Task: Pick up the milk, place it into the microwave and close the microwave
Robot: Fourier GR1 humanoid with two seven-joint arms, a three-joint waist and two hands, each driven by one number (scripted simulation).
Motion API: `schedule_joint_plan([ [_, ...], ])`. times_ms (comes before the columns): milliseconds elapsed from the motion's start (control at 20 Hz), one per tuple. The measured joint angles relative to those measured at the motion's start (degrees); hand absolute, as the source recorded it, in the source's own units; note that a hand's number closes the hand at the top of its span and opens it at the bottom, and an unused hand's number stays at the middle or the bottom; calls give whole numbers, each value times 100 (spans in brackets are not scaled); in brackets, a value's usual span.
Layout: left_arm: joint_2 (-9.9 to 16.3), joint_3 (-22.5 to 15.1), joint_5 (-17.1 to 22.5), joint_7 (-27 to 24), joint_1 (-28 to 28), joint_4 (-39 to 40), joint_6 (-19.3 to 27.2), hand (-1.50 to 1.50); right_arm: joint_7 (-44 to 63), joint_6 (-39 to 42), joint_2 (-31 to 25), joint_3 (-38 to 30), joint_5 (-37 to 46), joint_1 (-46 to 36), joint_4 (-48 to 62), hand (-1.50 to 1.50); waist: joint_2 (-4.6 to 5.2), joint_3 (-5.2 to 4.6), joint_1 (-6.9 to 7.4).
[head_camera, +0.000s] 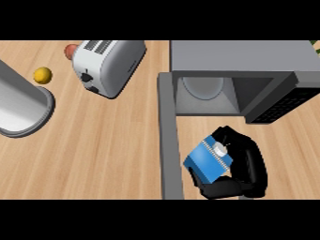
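While the right hand (249, 161) is curled round the blue milk (207, 161), carton tilted with its cap toward the opening, the microwave (249, 77) cavity lies straight ahead of the hand; its door (168, 136) stands open just left.

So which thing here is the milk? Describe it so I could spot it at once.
Find the grey microwave at the upper right, its door swung open. Just in front of its opening, the black right hand curls round the milk carton. It is the only blue thing here, with a small white cap.
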Motion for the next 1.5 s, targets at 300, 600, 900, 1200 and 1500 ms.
schedule_joint_plan([
  [300,115,278,131,17,-89,201,-114,-150,211,-1045,-10,101,222,-1081,621,150,8,1,31],
  [600,187,420,185,103,-240,312,-196,-150,237,-1618,-11,-369,333,-2213,1999,150,18,3,54],
  [900,298,591,219,96,-457,604,-340,-150,-359,-1546,-81,-1037,40,-3036,3648,150,33,4,78],
  [1200,390,762,289,262,-674,750,-378,-150,-1225,-1156,-124,-1614,-93,-3904,5245,150,34,4,88],
  [1500,501,874,329,242,-890,1061,-497,-150,-2247,-1120,-213,-2022,15,-4688,6675,150,61,6,154],
])
